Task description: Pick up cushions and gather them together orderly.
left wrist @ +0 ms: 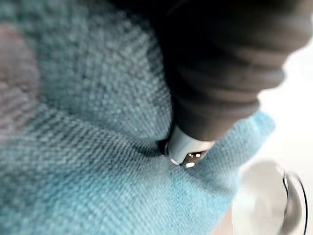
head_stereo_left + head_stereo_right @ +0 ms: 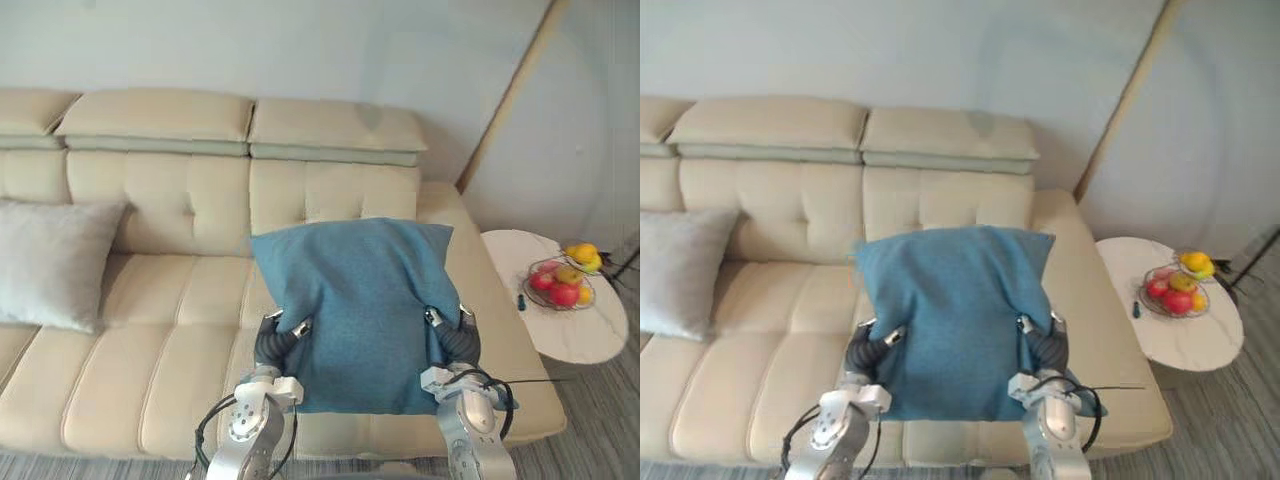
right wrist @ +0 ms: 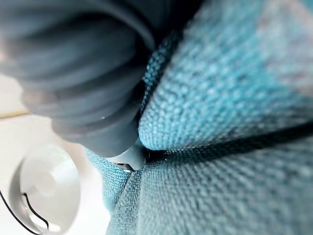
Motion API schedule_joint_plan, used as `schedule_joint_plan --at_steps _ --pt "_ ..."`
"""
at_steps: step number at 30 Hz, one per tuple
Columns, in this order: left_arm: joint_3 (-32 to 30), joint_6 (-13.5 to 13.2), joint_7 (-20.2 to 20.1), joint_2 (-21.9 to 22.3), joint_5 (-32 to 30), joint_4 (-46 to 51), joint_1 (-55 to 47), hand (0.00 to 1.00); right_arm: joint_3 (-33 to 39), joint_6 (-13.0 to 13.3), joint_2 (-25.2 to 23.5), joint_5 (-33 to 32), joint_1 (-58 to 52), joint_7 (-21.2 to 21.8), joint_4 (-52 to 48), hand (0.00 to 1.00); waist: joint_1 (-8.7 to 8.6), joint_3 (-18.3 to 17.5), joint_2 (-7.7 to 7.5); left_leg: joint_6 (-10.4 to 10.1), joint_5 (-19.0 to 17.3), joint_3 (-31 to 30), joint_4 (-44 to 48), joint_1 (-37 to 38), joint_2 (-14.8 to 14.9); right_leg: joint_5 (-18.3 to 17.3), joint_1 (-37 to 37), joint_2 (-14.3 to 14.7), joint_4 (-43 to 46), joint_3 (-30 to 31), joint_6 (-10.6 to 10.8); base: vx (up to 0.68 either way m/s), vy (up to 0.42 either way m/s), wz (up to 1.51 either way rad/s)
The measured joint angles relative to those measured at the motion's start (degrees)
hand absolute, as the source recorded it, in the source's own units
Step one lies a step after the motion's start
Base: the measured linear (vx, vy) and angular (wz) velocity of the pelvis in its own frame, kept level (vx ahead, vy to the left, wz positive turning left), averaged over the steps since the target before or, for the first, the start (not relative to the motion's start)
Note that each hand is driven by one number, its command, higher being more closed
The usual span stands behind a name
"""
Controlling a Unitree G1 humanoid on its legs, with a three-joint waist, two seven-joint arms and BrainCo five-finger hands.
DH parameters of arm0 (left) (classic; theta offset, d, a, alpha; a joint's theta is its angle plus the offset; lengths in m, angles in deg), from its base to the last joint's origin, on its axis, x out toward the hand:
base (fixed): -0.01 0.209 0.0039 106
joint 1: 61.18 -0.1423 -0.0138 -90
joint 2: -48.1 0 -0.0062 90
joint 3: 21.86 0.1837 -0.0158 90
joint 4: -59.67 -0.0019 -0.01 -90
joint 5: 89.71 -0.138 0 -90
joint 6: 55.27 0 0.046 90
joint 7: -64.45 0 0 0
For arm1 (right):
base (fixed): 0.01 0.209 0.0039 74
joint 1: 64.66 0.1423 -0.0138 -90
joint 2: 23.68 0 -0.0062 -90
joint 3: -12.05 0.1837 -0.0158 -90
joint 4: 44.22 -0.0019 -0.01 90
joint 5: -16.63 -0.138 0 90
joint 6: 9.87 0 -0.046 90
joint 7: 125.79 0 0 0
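Note:
A blue cushion point(image 2: 365, 300) hangs upright in front of me over the right end of the beige sofa point(image 2: 170, 300). My left hand point(image 2: 280, 338) grips its left edge and my right hand point(image 2: 452, 335) its right edge. Each thumb lies on the front face, while the fingers are hidden behind the cloth. In the left wrist view the left hand point(image 1: 220, 73) digs into the blue weave point(image 1: 88, 147). The right hand point(image 3: 83, 73) does the same to the cushion point(image 3: 234, 147), creasing it. A light grey cushion point(image 2: 50, 262) leans against the sofa's backrest at the far left.
A round white side table point(image 2: 570, 330) stands beside the sofa's right arm, carrying a wire bowl of fruit point(image 2: 562, 282). A pale wooden pole point(image 2: 510, 95) leans against the wall behind it. Grey floor runs along the sofa's front.

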Motion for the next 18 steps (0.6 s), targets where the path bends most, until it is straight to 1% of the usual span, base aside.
schedule_joint_plan --at_steps 1,2,3,5,6,8,9,11,12,13,14,15,16,17,18 --pt "-0.23 0.0 0.03 0.0 -0.28 0.0 0.39 1.0 -0.01 0.03 0.0 0.0 0.33 0.01 0.32 1.0 -0.12 -0.22 -0.34 -0.02 0.01 -0.05 0.11 -0.57 -0.09 -0.25 0.18 0.66 -1.63 0.08 -0.52 -0.06 -0.046 -0.1" --pt "-0.6 0.02 0.13 0.01 -0.45 0.0 1.02 1.0 -0.13 0.44 0.21 0.0 1.48 0.14 1.72 1.0 -0.07 -0.65 -0.99 -0.19 0.11 -0.79 0.16 -1.79 -0.68 -1.37 1.01 0.7 -5.28 -0.72 -2.12 -0.05 -0.1 0.03" --pt "-0.8 0.05 0.15 -0.02 -1.38 0.0 1.41 1.0 -0.13 0.44 0.47 -0.03 2.64 0.22 2.89 1.0 -0.05 -0.94 -1.43 -0.67 0.47 -1.19 -0.01 -2.66 -0.94 -1.87 2.42 0.54 -9.07 -0.62 -1.54 -0.08 -0.128 0.07" --pt "-1.15 0.21 0.22 0.1 -1.92 -0.04 1.38 1.0 -0.13 0.36 0.5 -0.03 3.28 0.4 4.05 1.0 0.05 -0.49 -0.61 -1.27 1.5 -2.12 -0.85 -3.08 -1.13 -2.23 3.5 0.71 -11.99 -1.03 -0.63 -0.06 -0.107 0.19" --pt "-1.15 0.39 0.24 0.35 -2.07 -0.04 1.3 1.0 -0.13 0.33 0.73 -0.04 3.04 0.4 4.72 1.0 0.07 -0.69 0.19 -1.55 2.86 -3.29 -2.65 -2.94 -1.1 -2.28 3.44 0.93 -12.29 -2.09 -0.76 -0.04 -0.105 0.35" --pt "-1.16 0.42 0.31 0.47 -2.53 -0.04 1.33 1.0 -0.13 0.28 0.99 -0.05 3.27 0.4 5.82 1.0 0.13 -1.13 0.88 -1.94 4.23 -4.37 -4.67 -2.84 -0.96 -2.2 3.48 1.28 -12.9 -3.07 -1.0 -0.03 -0.108 0.33" --pt "-1.32 0.42 0.59 0.65 -2.8 -0.03 1.33 1.0 -0.27 0.09 1.08 -0.05 3.74 0.4 6.43 1.0 0.47 -1.42 1.36 -2.29 5.76 -5.19 -6.84 -2.87 -0.54 -1.54 3.47 1.87 -13.98 -4.08 -1.74 -0.01 -0.099 0.26" --pt "-2.82 0.41 2.33 1.33 -3.68 -0.03 1.87 1.0 -1.83 0.11 1.18 -0.03 6.78 0.24 7.9 1.0 0.57 -1.04 1.49 -2.81 7.7 -5.99 -9.32 -3.13 0.05 -0.35 3.27 2.78 -15.18 -5.37 -2.4 -0.02 -0.082 0.19" --pt "-3.24 0.41 2.68 1.32 -3.7 -0.03 2.24 1.0 -2.18 0.09 1.19 -0.02 7.87 0.17 8.54 1.0 0.59 -0.9 1.43 -2.84 8.0 -6.01 -9.61 -3.3 0.18 -0.06 3.09 2.94 -15.4 -5.44 -2.51 -0.05 -0.069 0.14" --pt "-4.56 0.39 4.32 1.31 -3.78 -0.04 4.8 1.0 -3.16 0.09 1.21 0.04 11.42 -0.6 9.31 1.0 0.8 -0.67 1.35 -2.82 8.92 -6.62 -9.66 -6.06 0.44 0.69 0.86 3.19 -15.52 -6.0 -2.6 -0.05 -0.043 0.14" --pt "-4.97 0.39 4.76 1.29 -3.81 -0.04 6.01 1.0 -3.35 0.1 1.21 0.04 12.66 -0.8 9.32 1.0 0.8 -0.37 1.42 -2.78 9.28 -6.97 -9.6 -7.02 0.42 0.9 0.0 3.2 -15.33 -6.26 -2.65 -0.09 -0.038 0.25" --pt "-6.13 0.32 6.41 1.19 -4.1 -0.05 9.96 1.0 -3.87 0.25 1.19 0.12 16.48 -2.19 9.67 1.0 1.0 0.99 1.48 -2.5 10.3 -7.33 -9.4 -9.53 0.37 1.18 -2.69 3.08 -14.17 -6.54 -2.75 -0.09 -0.012 0.17" --pt "-6.54 0.26 7.23 1.12 -4.24 -0.07 11.54 1.0 -4.12 0.32 1.21 0.23 18.2 -2.89 10.09 1.0 1.15 1.47 1.49 -2.5 10.62 -7.35 -9.26 -10.43 0.34 1.19 -3.82 3.01 -13.47 -6.53 -2.75 -0.15 -0.011 0.16" --pt "-7.44 0.03 9.4 0.8 -4.48 -0.84 16.47 1.0 -4.26 0.33 1.21 0.36 22.87 -4.71 11.23 1.0 1.68 2.41 1.58 -2.31 11.44 -7.42 -8.68 -13.27 0.21 1.17 -7.27 2.75 -11.51 -6.48 -2.76 -0.21 -0.015 0.09" --pt "-8.14 -0.34 11.96 0.35 -4.86 -2.7 22.05 1.0 -4.24 0.4 1.23 2.3 27.79 -7.08 12.7 1.0 2.47 2.7 1.88 -2.27 11.93 -7.56 -7.83 -16.55 0.14 1.11 -10.97 2.54 -9.58 -6.39 -2.83 -0.18 -0.014 0.09"
